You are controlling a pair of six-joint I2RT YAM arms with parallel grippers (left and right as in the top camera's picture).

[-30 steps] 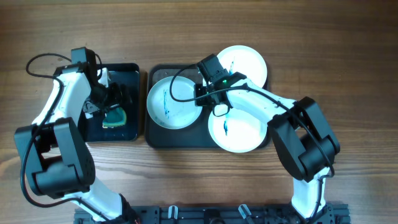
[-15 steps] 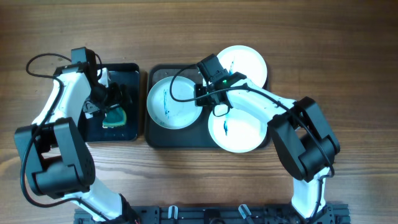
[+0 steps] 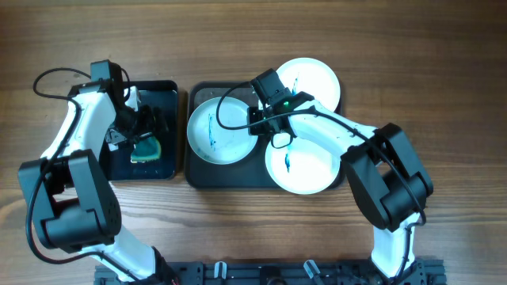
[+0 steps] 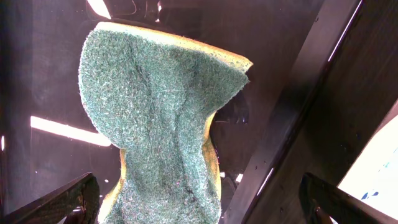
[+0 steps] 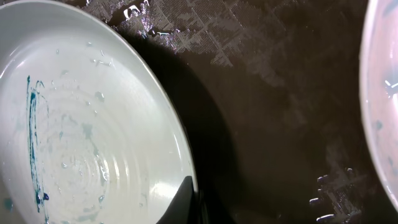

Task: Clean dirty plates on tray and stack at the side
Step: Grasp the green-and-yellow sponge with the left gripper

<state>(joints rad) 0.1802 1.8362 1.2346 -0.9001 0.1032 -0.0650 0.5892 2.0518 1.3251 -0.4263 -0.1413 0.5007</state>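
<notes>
Sponge waits under the spread left claw.
Overhead: right claw, pressed together, pinches the left plate by its rim on the tray. Left wrist: sponge centred between the fingers, long axis crossing their line. Right wrist: fingertip on the plate's rim.

A dark grey, wet-looking tray with rounded corners lies flat at mid-worktop. On its left half sits the left plate, round, white and streaked blue-green. The far plate overhangs the tray's far right corner; the near plate, smeared too, overhangs its near right corner.
</notes>
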